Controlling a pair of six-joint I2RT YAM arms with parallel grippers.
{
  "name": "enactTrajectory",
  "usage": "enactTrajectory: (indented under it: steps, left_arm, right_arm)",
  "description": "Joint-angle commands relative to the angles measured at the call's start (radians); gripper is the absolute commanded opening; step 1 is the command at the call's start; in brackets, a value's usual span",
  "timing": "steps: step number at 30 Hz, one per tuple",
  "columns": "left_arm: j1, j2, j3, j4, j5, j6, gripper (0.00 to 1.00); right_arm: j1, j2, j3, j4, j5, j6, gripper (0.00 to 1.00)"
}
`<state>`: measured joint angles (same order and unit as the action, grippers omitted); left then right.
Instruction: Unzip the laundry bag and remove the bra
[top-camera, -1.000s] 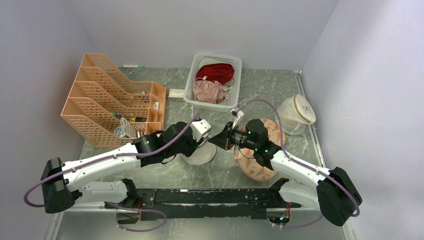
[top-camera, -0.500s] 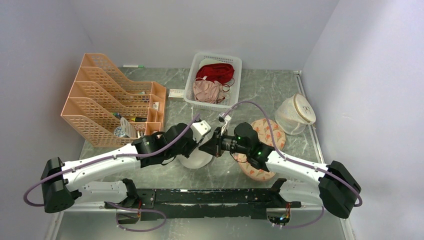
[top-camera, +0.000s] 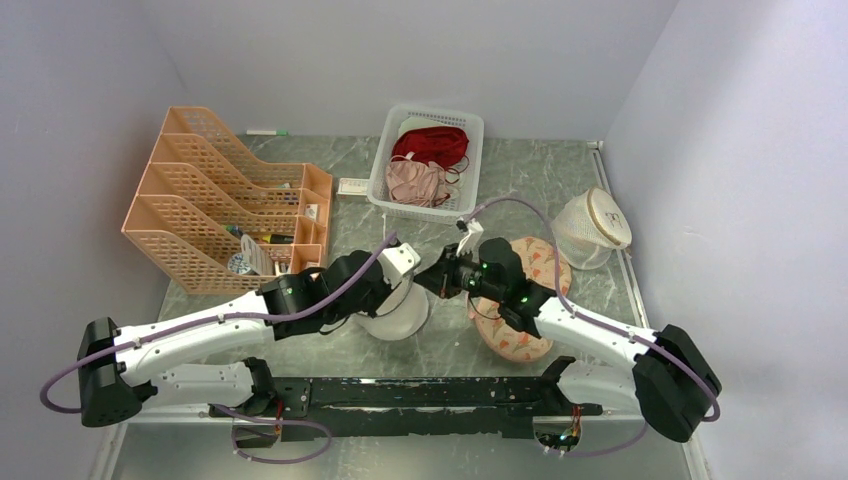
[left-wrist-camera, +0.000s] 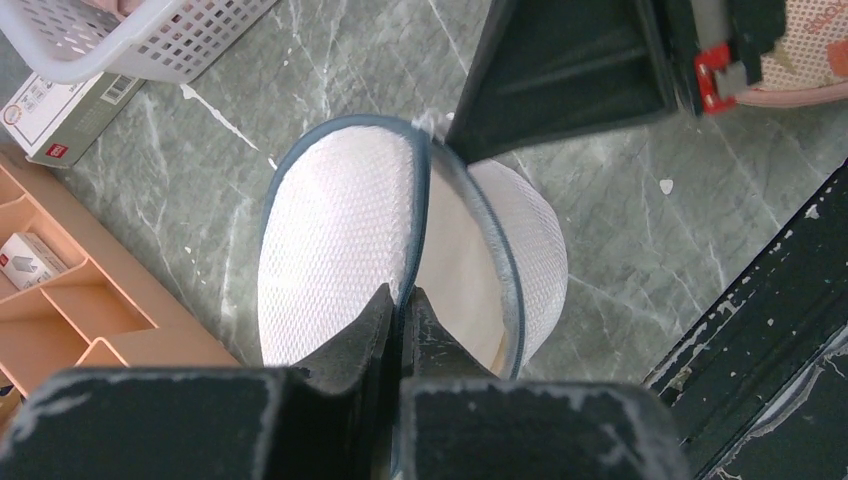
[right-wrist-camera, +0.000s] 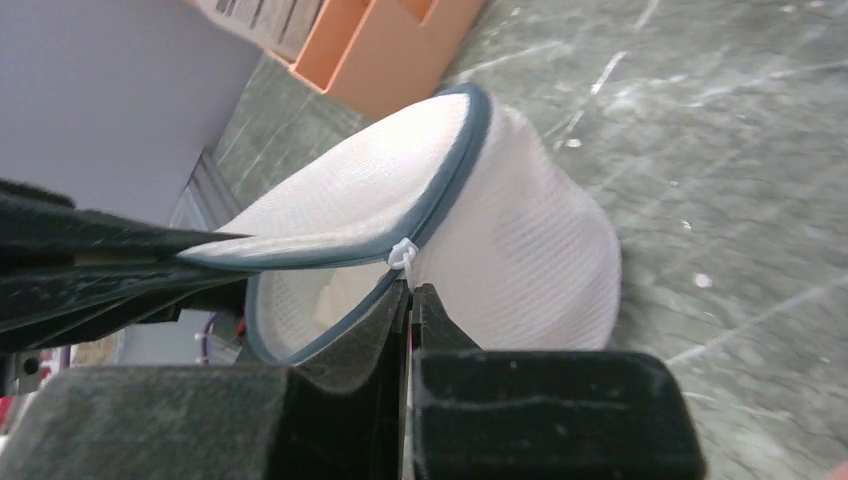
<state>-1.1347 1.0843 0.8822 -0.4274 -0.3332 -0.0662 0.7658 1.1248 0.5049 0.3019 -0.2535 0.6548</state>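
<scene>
Mid-bench, the bag is held at opposite ends of its zip line.
It lies on its side, partly unzipped, with the rim running straight from the left claw, pressed shut on the near rim, to the right claw, apparently pinching the white pull. Smooth white in the gap is likely the bra.

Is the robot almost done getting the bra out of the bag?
About halfway. The laundry bag is partly unzipped, its lid gaping. The left gripper pinches the rim and the right gripper pinches the zipper pull. Remaining: finish unzipping and lift out the white fabric inside, likely the bra.
</scene>
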Motion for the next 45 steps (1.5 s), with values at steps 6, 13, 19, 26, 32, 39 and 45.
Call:
enactTrajectory:
  steps: [6, 13, 19, 26, 32, 39, 45]
  left_arm:
    - [-0.018, -0.019, -0.001, -0.003, -0.046, 0.003, 0.07]
    - [-0.027, 0.013, 0.010, -0.021, -0.070, -0.004, 0.21]
    - [-0.031, 0.013, 0.006, -0.019, -0.072, -0.003, 0.51]
    - [-0.034, 0.028, 0.008, -0.025, -0.080, -0.005, 0.66]
    - [-0.040, 0.031, 0.006, -0.027, -0.080, -0.003, 0.61]
    - [-0.049, 0.025, 0.007, -0.028, -0.088, -0.001, 0.37]
    - [-0.057, 0.012, 0.005, -0.028, -0.096, 0.001, 0.14]
  right_arm:
    - [-0.135, -0.006, -0.048, -0.014, -0.076, 0.040, 0.00]
    - [-0.132, -0.017, -0.025, -0.020, -0.150, -0.018, 0.00]
    - [-0.088, -0.031, -0.025, 0.031, -0.208, -0.040, 0.00]
    - [0.026, -0.013, 0.024, 0.026, -0.176, -0.085, 0.00]
    - [0.098, 0.006, 0.061, 0.024, -0.142, -0.097, 0.00]
    - [0.103, 0.022, 0.057, 0.025, -0.111, -0.084, 0.00]
    - [0.097, 0.019, 0.058, -0.044, 0.005, -0.067, 0.00]
